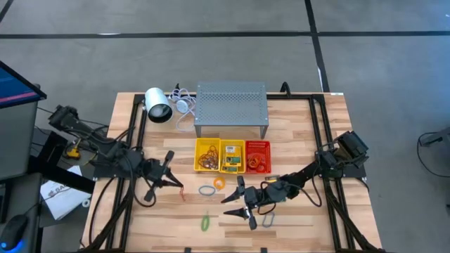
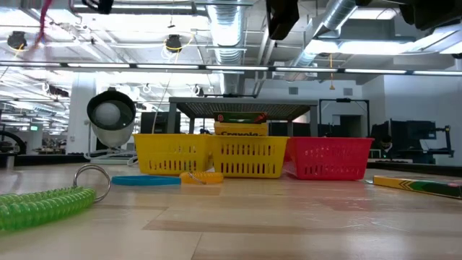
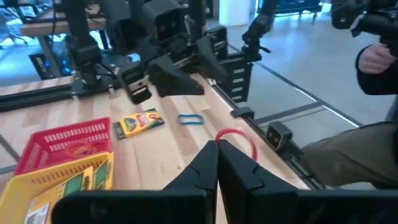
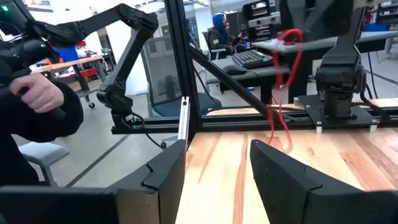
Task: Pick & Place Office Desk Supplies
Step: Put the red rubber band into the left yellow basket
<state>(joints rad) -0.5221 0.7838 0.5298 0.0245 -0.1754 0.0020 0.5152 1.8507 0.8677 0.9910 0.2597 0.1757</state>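
On the wooden table [image 1: 140, 225]: three small baskets sit in a row in front of the grey perforated stand [image 1: 231, 107].
Left yellow basket [image 1: 207, 155]: holds reddish-brown rubber bands.
Middle yellow basket [image 1: 233, 156]: holds crayon boxes.
Red basket [image 1: 258, 156]: holds orange rings.
Left gripper [image 1: 173, 181]: raised above the table left of the baskets, fingers clenched on a red rubber band [image 3: 239, 139] that dangles from the tips.
Right gripper [image 1: 241, 202]: near the front of the table, below the baskets, fingers apart and grasping nothing.
Loose crayon box [image 3: 138, 122]: flat on the wood beside the right gripper.
Blue oval ring [image 1: 206, 190]: on the table between the two grippers.
Orange ring [image 1: 219, 183]: just beside the blue one.
Green coiled ring [image 1: 205, 222]: near the front edge.
Grey oval clip [image 1: 268, 220]: just by the right gripper.
White lamp [image 1: 158, 105]: lying left of the stand.
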